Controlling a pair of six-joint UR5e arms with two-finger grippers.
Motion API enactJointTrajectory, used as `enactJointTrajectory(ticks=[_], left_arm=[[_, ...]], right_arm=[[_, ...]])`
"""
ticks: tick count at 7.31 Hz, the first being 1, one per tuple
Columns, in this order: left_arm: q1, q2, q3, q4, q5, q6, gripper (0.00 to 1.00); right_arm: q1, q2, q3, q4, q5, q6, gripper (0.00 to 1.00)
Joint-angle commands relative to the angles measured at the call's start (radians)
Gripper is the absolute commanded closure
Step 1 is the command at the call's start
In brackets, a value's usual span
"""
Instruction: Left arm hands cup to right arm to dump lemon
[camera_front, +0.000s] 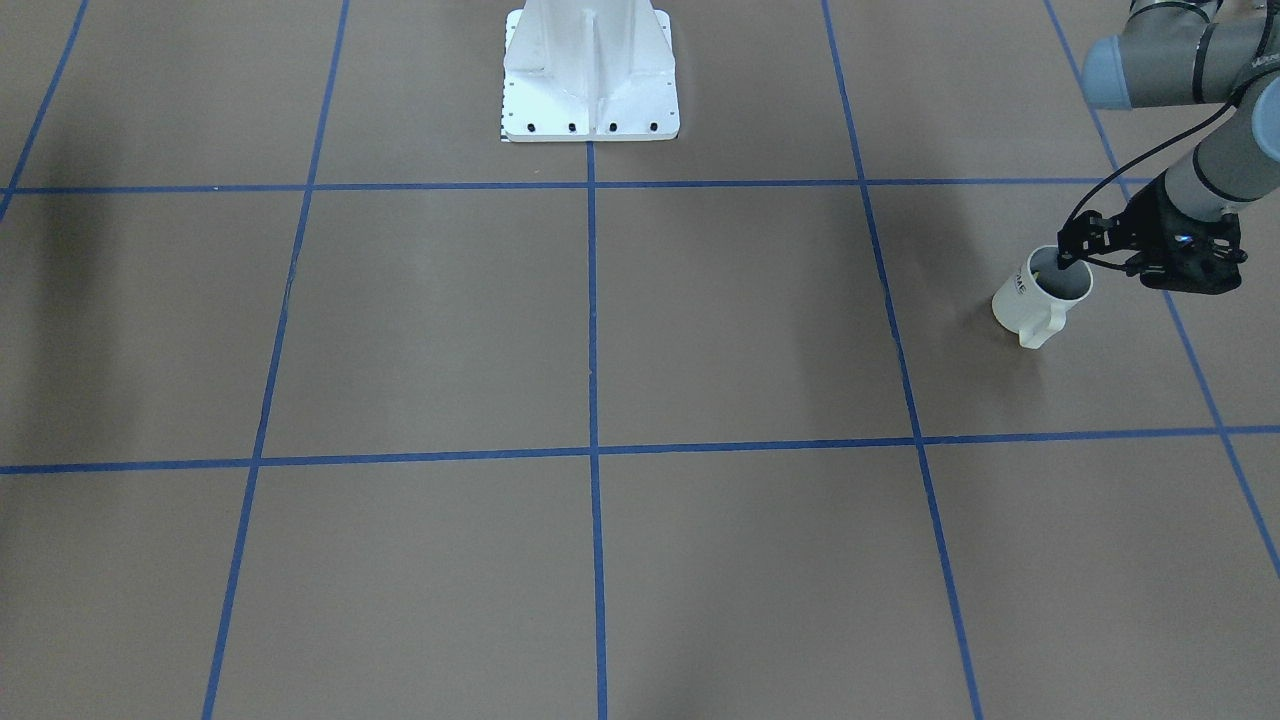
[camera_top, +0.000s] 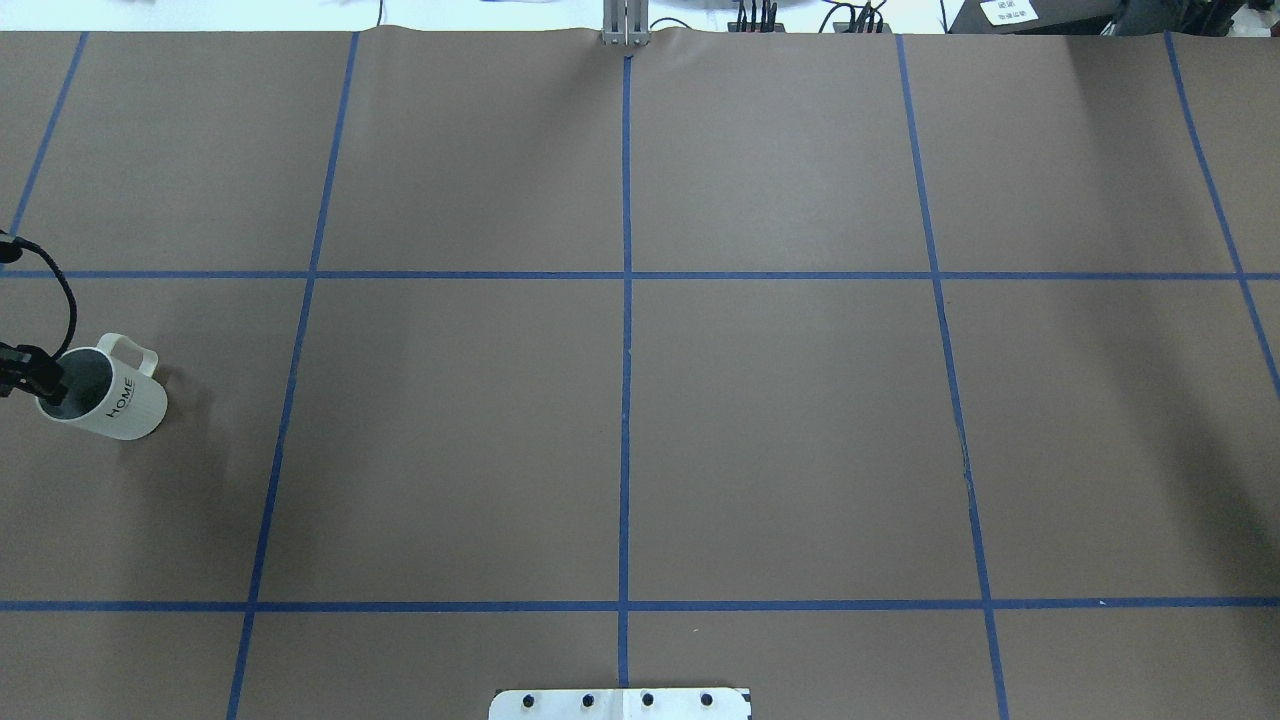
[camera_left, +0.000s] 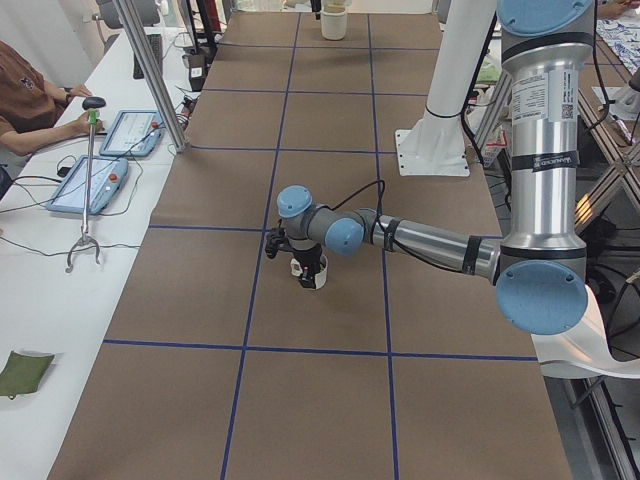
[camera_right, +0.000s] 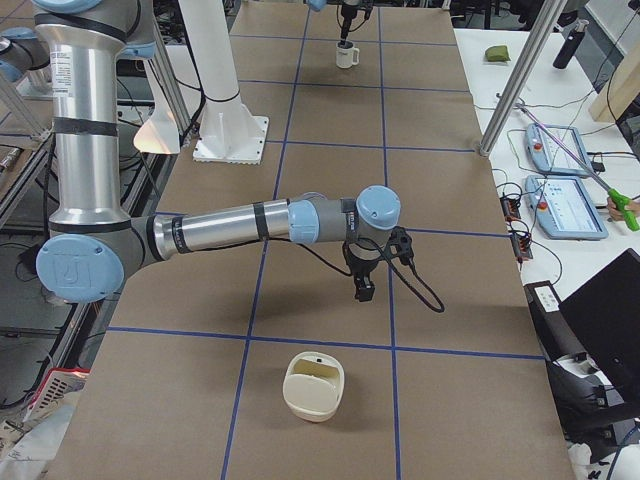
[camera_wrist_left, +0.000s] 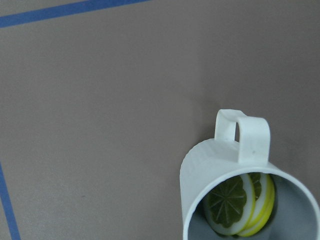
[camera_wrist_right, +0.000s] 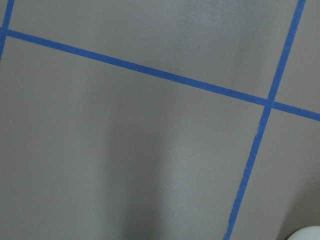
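Note:
The white cup with dark lettering is at the table's left end, upright; I cannot tell if it touches the table. It also shows in the front view and far off in the right-side view. My left gripper is closing on the cup's rim, one finger inside and one outside. The left wrist view shows the cup holding lemon slices. My right gripper hangs above the table at the right end. I cannot tell whether it is open or shut.
A cream container stands on the table near my right gripper, and its edge shows in the right wrist view. The white robot base stands mid-table. Operators' tablets lie along the far side.

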Motion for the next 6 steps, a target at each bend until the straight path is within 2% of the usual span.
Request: enactJointTrajectory(ticks=[1, 3, 4, 5, 6], left_arm=[[0.0, -0.008, 0.001, 0.0, -0.003, -0.004, 1.0], [0.0, -0.057, -0.022, 0.005, -0.017, -0.163, 1.0], [0.0, -0.06, -0.075, 0.021, -0.044, -0.197, 1.0], [-0.005, -0.063, -0.096, 0.032, -0.113, -0.203, 1.0], [-0.012, -0.094, -0.096, 0.032, -0.115, -0.264, 1.0]], right_arm=[[-0.007, 0.001, 0.0, 0.0, 0.0, 0.0, 0.0], [-0.009, -0.001, 0.0, 0.0, 0.048, 0.0, 0.0], [-0.009, -0.001, 0.011, 0.0, 0.087, 0.0, 0.0], [-0.01, -0.001, 0.035, 0.0, 0.097, 0.003, 0.0], [-0.026, 0.005, 0.063, 0.0, 0.097, 0.005, 0.0]])
